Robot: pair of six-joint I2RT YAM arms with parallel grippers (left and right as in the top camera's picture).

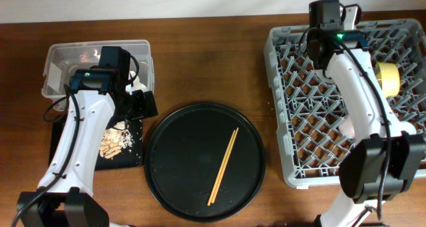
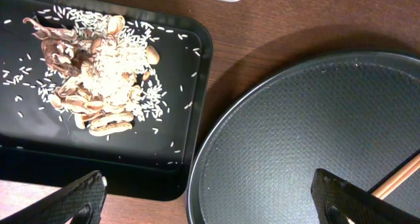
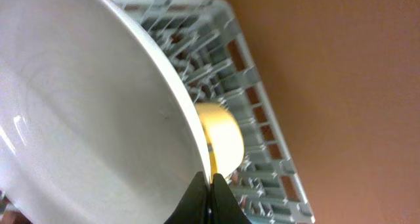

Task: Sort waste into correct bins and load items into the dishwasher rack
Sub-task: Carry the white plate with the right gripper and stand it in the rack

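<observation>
Pale plate fills frame left — my right hand pinches its rim, rack behind; left hand spread wide.

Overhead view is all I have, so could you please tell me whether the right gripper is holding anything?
Observer: Yes, the right gripper is shut on the rim of the plate.
Operator: Thank you. What does the small black tray hold?
Observer: The black tray holds a pile of brown food scraps with rice heaped on it and scattered around it.
Operator: Is the left gripper open?
Observer: Yes, the left gripper is open and empty, hovering where that tray meets the round tray.
</observation>
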